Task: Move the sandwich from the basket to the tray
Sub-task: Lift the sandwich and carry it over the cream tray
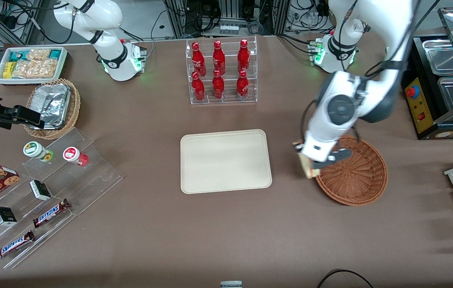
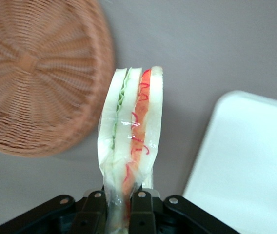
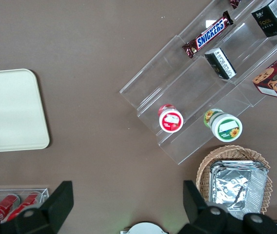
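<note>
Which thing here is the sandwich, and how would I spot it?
Find the cream tray in the middle of the brown table, then the round reddish-brown basket beside it. Between them the gripper holds the sandwich pinched, just outside the basket's rim. It is a pale bread wedge with green and red filling stripes.

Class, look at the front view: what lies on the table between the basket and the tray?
Only bare brown table. The gripper, shut on the sandwich, hangs above that stretch at the basket rim, short of the tray.

The gripper (image 1: 310,167) grips the sandwich (image 1: 305,165) over the basket (image 1: 356,176) rim. Bare table (image 1: 286,160) lies between basket and tray (image 1: 225,161), partly hidden by the gripper.
</note>
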Controlling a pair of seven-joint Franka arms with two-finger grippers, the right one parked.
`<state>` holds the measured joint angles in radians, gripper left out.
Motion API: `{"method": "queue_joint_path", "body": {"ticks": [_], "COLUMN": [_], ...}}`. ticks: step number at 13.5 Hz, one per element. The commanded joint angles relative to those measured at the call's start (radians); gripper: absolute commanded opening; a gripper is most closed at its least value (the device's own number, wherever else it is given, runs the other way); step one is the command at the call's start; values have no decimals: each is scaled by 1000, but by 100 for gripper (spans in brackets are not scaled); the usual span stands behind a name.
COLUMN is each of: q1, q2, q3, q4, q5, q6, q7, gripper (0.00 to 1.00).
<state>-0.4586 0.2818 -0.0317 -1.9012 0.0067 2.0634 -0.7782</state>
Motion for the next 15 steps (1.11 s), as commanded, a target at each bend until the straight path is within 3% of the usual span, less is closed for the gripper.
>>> {"method": "queue_joint_path", "body": {"ticks": [1, 7, 15], "q1": [-101, -265, -284], "q2": [112, 371, 536], "q3": [12, 12, -31], "q4": [138, 424, 619], "q5": [-4, -42, -86], "q6": [-25, -20, -20], "q7": [-39, -138, -153], "gripper": [0, 0, 0]}}
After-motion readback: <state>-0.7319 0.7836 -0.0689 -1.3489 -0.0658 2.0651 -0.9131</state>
